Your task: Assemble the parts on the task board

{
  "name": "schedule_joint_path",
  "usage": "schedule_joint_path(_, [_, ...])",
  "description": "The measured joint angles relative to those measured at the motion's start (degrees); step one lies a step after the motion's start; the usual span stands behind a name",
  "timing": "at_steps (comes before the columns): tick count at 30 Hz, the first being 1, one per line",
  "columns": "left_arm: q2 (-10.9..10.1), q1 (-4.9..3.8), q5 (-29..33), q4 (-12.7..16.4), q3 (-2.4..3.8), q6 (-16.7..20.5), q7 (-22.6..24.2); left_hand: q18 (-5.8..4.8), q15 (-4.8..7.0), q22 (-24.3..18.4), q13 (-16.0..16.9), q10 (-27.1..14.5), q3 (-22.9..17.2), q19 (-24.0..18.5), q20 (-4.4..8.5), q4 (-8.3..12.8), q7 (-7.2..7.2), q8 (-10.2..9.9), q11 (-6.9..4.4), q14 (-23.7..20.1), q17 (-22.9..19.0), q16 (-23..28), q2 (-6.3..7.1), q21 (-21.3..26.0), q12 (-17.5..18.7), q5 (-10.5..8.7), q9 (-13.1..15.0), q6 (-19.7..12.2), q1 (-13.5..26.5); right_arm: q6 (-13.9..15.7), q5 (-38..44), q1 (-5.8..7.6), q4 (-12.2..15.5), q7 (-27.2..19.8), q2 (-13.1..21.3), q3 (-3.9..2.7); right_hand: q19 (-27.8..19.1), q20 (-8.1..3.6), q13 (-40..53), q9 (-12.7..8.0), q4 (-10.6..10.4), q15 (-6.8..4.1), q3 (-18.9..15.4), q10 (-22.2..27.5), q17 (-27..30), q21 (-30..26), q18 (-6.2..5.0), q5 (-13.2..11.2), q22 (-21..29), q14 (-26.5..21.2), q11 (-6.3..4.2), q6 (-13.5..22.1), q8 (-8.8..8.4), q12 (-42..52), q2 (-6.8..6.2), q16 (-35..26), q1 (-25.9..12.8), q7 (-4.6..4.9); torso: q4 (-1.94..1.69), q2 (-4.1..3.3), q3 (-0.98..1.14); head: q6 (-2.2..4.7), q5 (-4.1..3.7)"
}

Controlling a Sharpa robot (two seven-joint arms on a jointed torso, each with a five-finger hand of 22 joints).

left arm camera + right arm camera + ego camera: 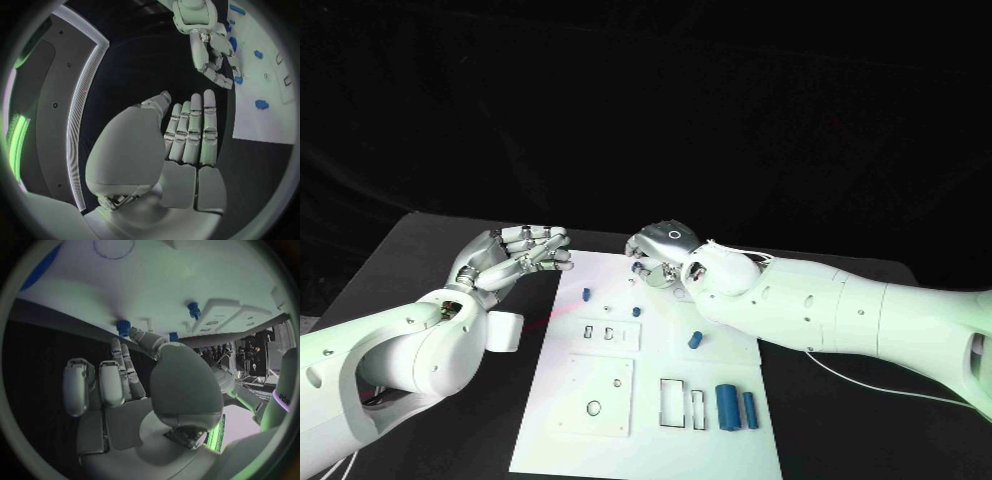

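Two hands are hovering at the task board's [661,420] far end. Left hand [516,256] is lying flat-fingered, empty. Right wrist view is showing the right hand [664,255] fingertips touching a blue part [123,327]; whether it is gripped is unclear.

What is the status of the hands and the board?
Left hand open, off the task board. Right hand at far edge, touching a small blue part. Nothing in the way.

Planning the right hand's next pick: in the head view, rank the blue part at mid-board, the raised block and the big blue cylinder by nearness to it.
1. Blue part at mid-board, just below the right hand.
2. Raised block, left side of the task board.
3. Big blue cylinder, near edge.
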State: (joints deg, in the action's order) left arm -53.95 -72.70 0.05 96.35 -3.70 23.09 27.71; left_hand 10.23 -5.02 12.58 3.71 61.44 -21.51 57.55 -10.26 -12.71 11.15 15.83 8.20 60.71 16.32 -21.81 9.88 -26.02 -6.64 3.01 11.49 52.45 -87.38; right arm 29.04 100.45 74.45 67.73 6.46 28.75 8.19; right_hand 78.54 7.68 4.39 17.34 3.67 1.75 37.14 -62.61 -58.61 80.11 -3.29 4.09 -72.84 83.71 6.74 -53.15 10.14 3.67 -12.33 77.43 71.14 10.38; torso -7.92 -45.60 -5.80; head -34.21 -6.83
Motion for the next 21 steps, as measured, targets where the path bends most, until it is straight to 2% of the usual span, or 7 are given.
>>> schedule_joint_path(1, [0.00,0.00,0.00,0.00,0.00,-0.01,-0.01,0.00,0.00,0.00,0.00,0.00,0.00,0.00,0.00,0.00,0.00,0.00,0.00,0.00,0.00,0.00,0.00,0.00,0.00,0.00,0.00,0.00,0.00,-0.03,0.00,-0.03,-0.06,0.02,-0.01,0.00,-0.62,0.24,-0.36,-0.12,-0.23,0.12,-0.49,1.46,0.75,-0.71,-0.65,0.00,0.93,-0.12,0.22,0.58,-0.43,0.00,-0.30,-0.36,0.30,0.08,0.00,0.00,-0.01,0.01,-0.01])
schedule_joint_path(8, [-0.01,-0.02,0.00,0.00,0.00,-0.03,-0.07,0.00,0.00,0.00,0.00,0.00,0.00,0.00,0.00,0.00,0.00,0.00,0.00,0.00,0.00,0.00,0.00,0.00,0.28,0.00,0.00,0.00,0.00,-0.05,0.00,-0.04,0.00,0.07,0.14,0.01,-0.91,0.53,-0.61,-0.14,-0.55,0.20,-1.63,2.75,1.51,-1.49,-0.68,-0.24,2.10,-0.20,0.44,0.71,-0.63,0.00,-0.37,-0.56,0.37,0.21,-0.01,-0.02,-0.03,0.03,-0.03])
schedule_joint_path(13, [-0.07,-0.02,0.00,-0.04,0.00,-0.05,-0.11,0.00,0.00,-0.01,0.00,0.00,0.00,0.00,0.00,0.00,0.00,0.00,0.00,0.00,0.00,0.00,0.00,0.00,0.28,0.00,0.00,0.00,0.00,0.22,-0.09,-0.03,2.17,0.07,1.79,-0.19,-0.91,0.53,-0.58,-0.11,-1.00,0.20,-2.13,2.74,1.35,-1.49,-0.68,-0.24,1.76,-0.20,0.44,0.71,-0.63,0.00,-0.37,-0.56,0.37,0.21,0.02,-0.01,-0.01,0.09,-0.14])
schedule_joint_path(15, [-0.11,-0.02,0.00,-0.08,0.00,-0.06,-0.13,0.00,0.00,-0.01,0.00,0.00,0.00,0.00,0.00,0.00,0.00,-0.22,0.00,0.00,0.04,0.00,0.00,0.00,0.28,0.00,0.00,0.00,0.00,0.44,-0.24,-0.06,3.75,0.03,3.20,-0.63,-0.91,0.53,-0.48,-0.05,-1.27,0.20,-2.40,2.50,1.06,-1.49,-0.69,-0.24,1.50,-0.20,0.25,0.35,-0.63,0.35,-0.37,-0.56,0.37,0.16,0.06,0.02,0.01,0.20,-0.18])
schedule_joint_path(17, [-0.21,-0.02,0.00,-0.11,0.00,-0.08,-0.15,0.00,0.00,-0.01,0.00,0.00,0.00,0.00,0.00,0.00,0.00,-0.34,0.00,0.00,0.06,0.00,0.00,0.00,0.28,0.00,0.00,0.00,0.00,0.80,-0.68,-0.07,6.21,-0.01,5.57,-1.46,-0.88,0.50,-0.30,-0.03,-1.81,0.20,-2.93,1.22,0.90,-1.49,-0.68,-0.24,1.26,-0.20,0.15,0.00,-0.63,0.88,-0.39,-0.56,0.34,0.14,0.14,0.07,0.07,0.29,-0.23])
schedule_joint_path(19, [-0.32,-0.03,0.00,-0.16,0.00,-0.10,-0.17,0.00,0.00,-0.01,0.00,0.00,0.00,0.00,0.00,0.00,0.00,-0.34,0.00,0.00,0.06,0.00,0.00,0.00,0.28,0.00,0.00,0.00,0.00,1.15,-1.51,0.02,8.34,-0.03,7.97,-2.21,-0.33,0.22,-0.07,0.01,-2.43,0.18,-3.55,-0.22,0.50,-1.45,-0.68,0.09,0.80,-0.18,-0.01,-0.10,-0.63,1.44,-0.84,-0.30,-0.11,0.05,0.34,0.13,0.15,0.37,-0.28])
schedule_joint_path(21, [-0.38,-0.03,0.00,-0.26,-0.01,-0.12,-0.19,-0.01,0.00,-0.01,0.00,0.00,0.00,0.00,0.00,0.00,0.00,-0.34,0.00,0.00,0.06,0.00,0.00,0.00,0.28,0.00,0.00,0.00,0.00,1.40,-3.26,0.36,10.80,-0.03,11.12,-2.83,0.05,0.22,0.10,0.00,-3.07,-0.03,-4.20,-1.51,0.07,-1.04,-0.68,1.49,0.31,0.02,-0.20,-0.16,-0.63,1.91,-1.31,0.01,-0.57,-0.01,0.58,0.21,0.25,0.52,-0.33])
